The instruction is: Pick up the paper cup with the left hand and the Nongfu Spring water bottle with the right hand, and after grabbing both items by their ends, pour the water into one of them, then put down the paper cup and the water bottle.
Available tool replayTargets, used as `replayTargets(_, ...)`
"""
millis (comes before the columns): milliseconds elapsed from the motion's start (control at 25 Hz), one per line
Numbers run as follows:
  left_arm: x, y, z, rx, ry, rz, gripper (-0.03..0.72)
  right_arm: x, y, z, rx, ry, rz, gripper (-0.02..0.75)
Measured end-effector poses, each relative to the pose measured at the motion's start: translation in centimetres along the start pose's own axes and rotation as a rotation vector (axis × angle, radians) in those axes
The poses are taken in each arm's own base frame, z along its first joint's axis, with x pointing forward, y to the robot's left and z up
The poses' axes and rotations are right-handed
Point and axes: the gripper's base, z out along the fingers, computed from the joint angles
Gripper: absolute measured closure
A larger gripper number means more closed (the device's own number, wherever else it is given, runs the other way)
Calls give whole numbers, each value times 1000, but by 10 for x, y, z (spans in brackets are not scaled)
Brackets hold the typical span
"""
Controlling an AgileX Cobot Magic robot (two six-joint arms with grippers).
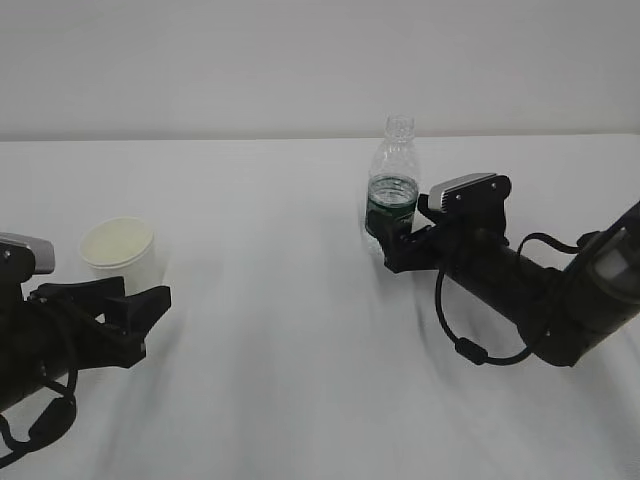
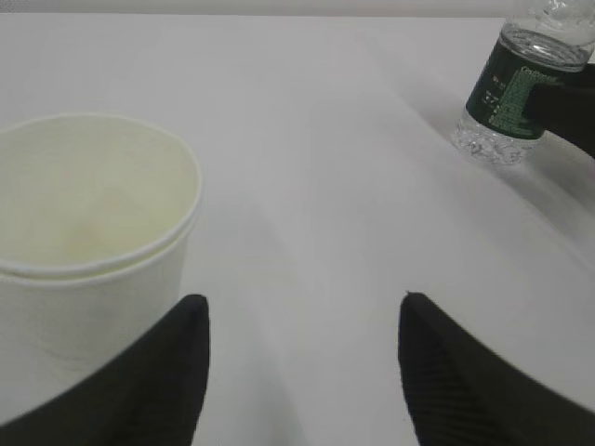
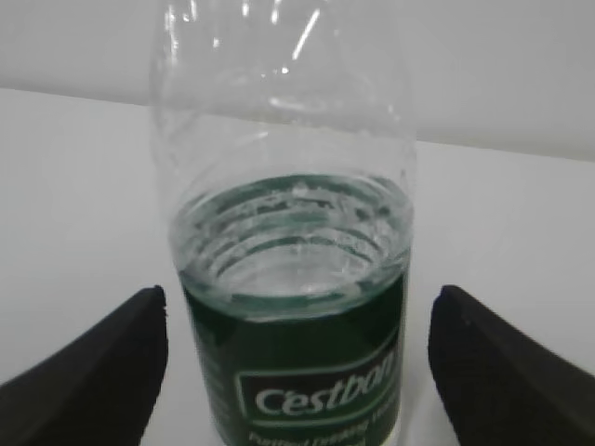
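Surface: a broad plain white surface carrying everything, with a pale wall behind it.
Right arm: a thick black cabled arm with a grey-silver box module, reaching in from the right edge of the exterior view toward the bottle.
Left arm: a black arm with a small grey box module, low at the left edge of the exterior view.
Right gripper: the black right gripper is spread wide, one finger on each side of the bottle's label band; in the right wrist view a gap shows between each finger and the bottle.
Left gripper: the black left gripper is spread; its left finger stands in front of the cup's lower right side, and contact cannot be judged.
Bottle: a small clear ribbed plastic bottle with a dark green label band stands upright right of centre, uncapped, holding water up to about the label's top edge.
Cup: a small cream-white tapered paper cup with a doubled rolled rim stands upright at the left, well apart from the bottle, just beyond the left gripper.
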Motion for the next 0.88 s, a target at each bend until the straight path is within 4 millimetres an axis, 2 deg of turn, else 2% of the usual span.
replayTargets(280,0,0,0,0,0,0,228,-10,-3,10,-5,-41,-4,76)
replayTargets(640,0,0,0,0,0,0,228,-7,-1,13,-28,-11,-17,78)
replayTargets(880,0,0,0,0,0,0,228,16,-1,16,-33,17,21,79)
